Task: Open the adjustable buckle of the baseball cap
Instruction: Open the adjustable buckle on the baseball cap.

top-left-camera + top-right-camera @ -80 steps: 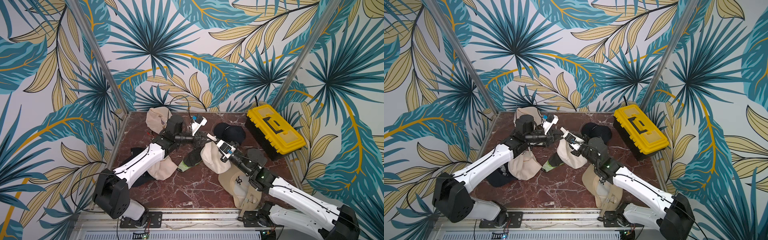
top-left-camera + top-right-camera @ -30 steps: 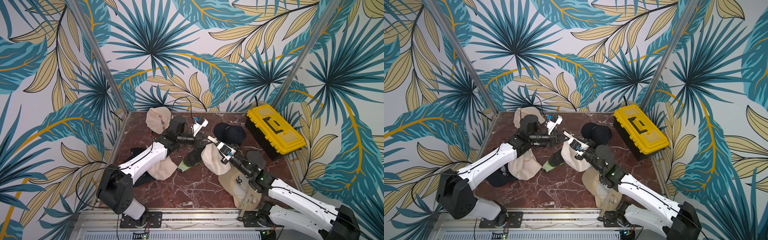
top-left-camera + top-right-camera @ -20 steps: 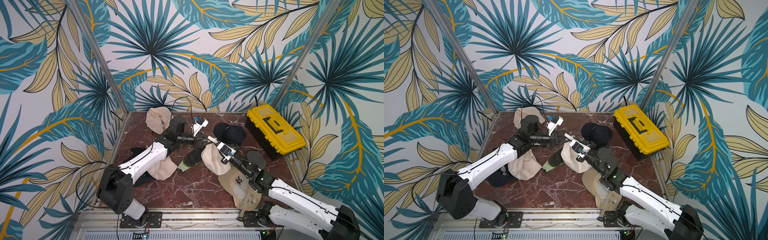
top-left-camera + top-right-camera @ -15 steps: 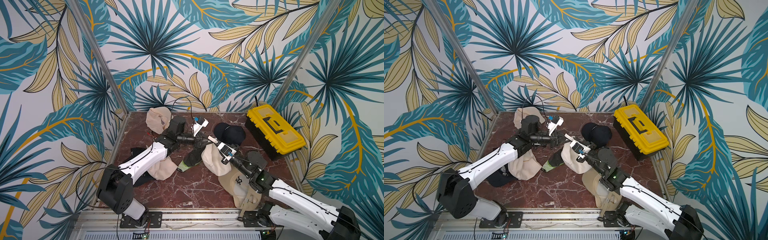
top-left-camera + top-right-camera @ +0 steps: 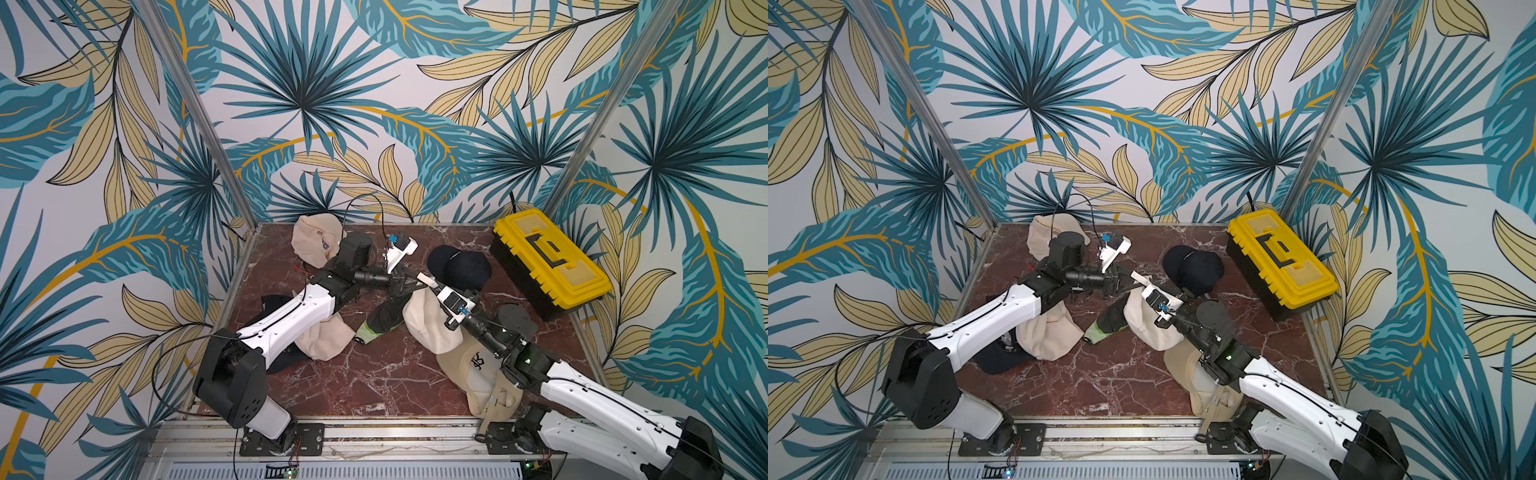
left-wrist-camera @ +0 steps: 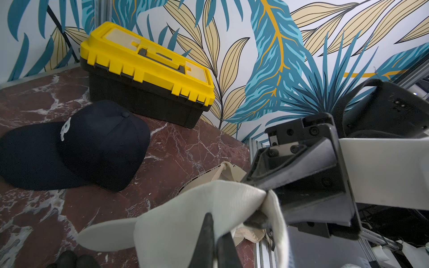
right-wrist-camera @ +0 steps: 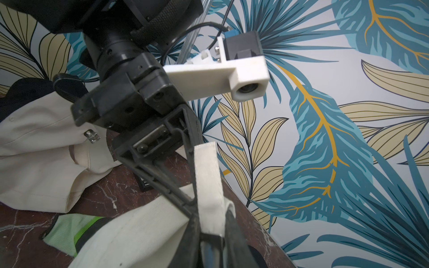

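Found jaws of left gripper (image 6: 216,241) clenched on strap (image 7: 206,176) of cream cap (image 5: 428,328), right gripper (image 7: 211,232) jaws pinching same strap. Located cap at middle of tabletop (image 5: 374,382), at 8 o'clock from yellow toolbox (image 5: 548,262). Judged light, limp, slip-prone; advise gripping strap close beside buckle, itself not made out.

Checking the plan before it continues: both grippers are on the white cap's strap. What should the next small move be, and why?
Probably ease the left gripper and right gripper slightly apart along the strap of the white cap. Both pinch it almost tip to tip, so a gentle pull should start sliding it through the buckle, which is hidden here.
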